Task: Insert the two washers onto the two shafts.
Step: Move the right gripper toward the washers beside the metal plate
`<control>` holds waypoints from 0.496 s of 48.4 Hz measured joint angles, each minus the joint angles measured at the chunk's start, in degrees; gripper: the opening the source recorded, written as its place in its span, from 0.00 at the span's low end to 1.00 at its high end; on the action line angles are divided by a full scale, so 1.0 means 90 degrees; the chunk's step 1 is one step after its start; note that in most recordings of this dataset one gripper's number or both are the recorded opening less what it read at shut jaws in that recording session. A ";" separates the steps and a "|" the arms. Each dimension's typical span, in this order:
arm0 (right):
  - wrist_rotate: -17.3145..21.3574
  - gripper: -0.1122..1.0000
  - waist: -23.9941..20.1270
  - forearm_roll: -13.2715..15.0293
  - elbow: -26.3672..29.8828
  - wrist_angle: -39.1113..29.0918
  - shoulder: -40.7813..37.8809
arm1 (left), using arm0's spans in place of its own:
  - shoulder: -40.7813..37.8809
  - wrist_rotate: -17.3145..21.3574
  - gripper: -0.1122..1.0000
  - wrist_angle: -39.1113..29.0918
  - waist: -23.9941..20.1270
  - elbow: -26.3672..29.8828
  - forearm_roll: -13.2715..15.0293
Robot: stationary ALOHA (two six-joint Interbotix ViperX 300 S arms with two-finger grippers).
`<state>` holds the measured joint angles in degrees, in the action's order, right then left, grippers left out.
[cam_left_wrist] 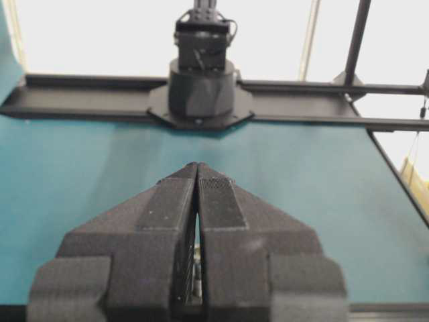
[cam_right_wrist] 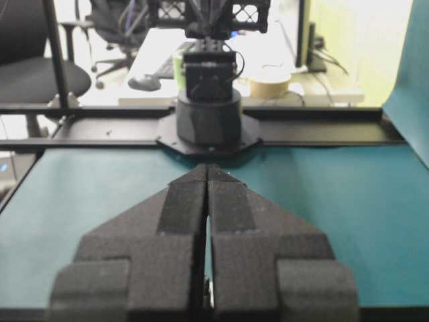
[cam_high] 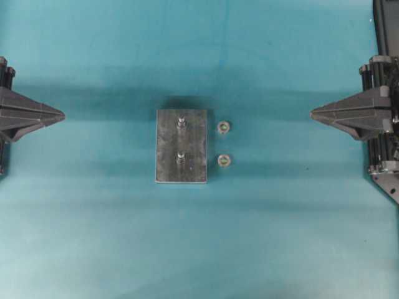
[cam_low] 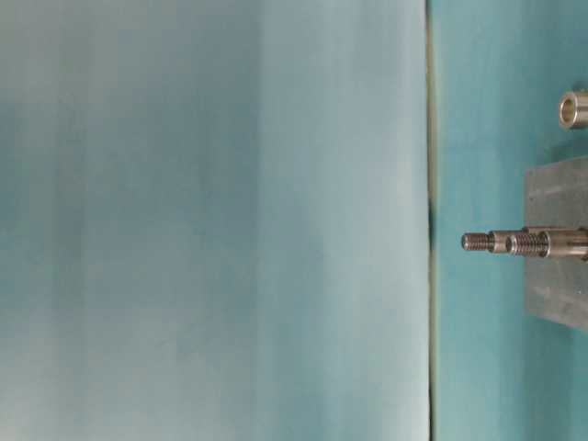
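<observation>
A grey metal block (cam_high: pixel 181 146) lies in the middle of the teal table with two upright threaded shafts, a far one (cam_high: pixel 181 122) and a near one (cam_high: pixel 180 157). Two small metal washers lie just right of the block, one (cam_high: pixel 224 128) by the far shaft and one (cam_high: pixel 224 161) by the near shaft. The table-level view shows the shafts (cam_low: pixel 514 243) and one washer (cam_low: pixel 574 109). My left gripper (cam_high: pixel 62 115) is shut and empty at the left edge. My right gripper (cam_high: pixel 313 113) is shut and empty at the right. Both also show in their wrist views, the left gripper (cam_left_wrist: pixel 197 165) and the right gripper (cam_right_wrist: pixel 206 168).
The opposite arm's base (cam_left_wrist: pixel 201 87) stands at the far table edge in the left wrist view, and the other base (cam_right_wrist: pixel 209 111) likewise in the right wrist view. A black frame rail (cam_left_wrist: pixel 87 94) runs along that edge.
</observation>
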<state>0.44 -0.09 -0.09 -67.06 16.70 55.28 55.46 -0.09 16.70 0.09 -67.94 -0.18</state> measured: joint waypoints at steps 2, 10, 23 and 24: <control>0.0010 0.12 0.0000 0.0000 -0.0020 0.0000 0.0000 | -0.0010 -0.0068 0.10 -0.0020 0.0000 0.0010 -0.0010; 0.0381 0.10 0.0029 -0.0615 -0.0244 0.0000 0.0146 | -0.0225 -0.0488 0.10 -0.0557 0.0010 0.0254 -0.0029; 0.0742 0.10 0.0342 -0.0928 -0.0029 -0.1631 0.0127 | -0.1182 -0.0469 0.10 -0.1484 0.0020 0.0791 -0.0068; 0.0742 0.10 0.0391 -0.0928 0.0029 -0.1875 0.0088 | -0.1250 -0.0469 0.10 -0.1514 0.0020 0.0811 -0.0068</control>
<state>7.12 3.43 -8.44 -66.80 -0.18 56.07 44.21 -4.31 3.08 0.26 -60.64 -0.79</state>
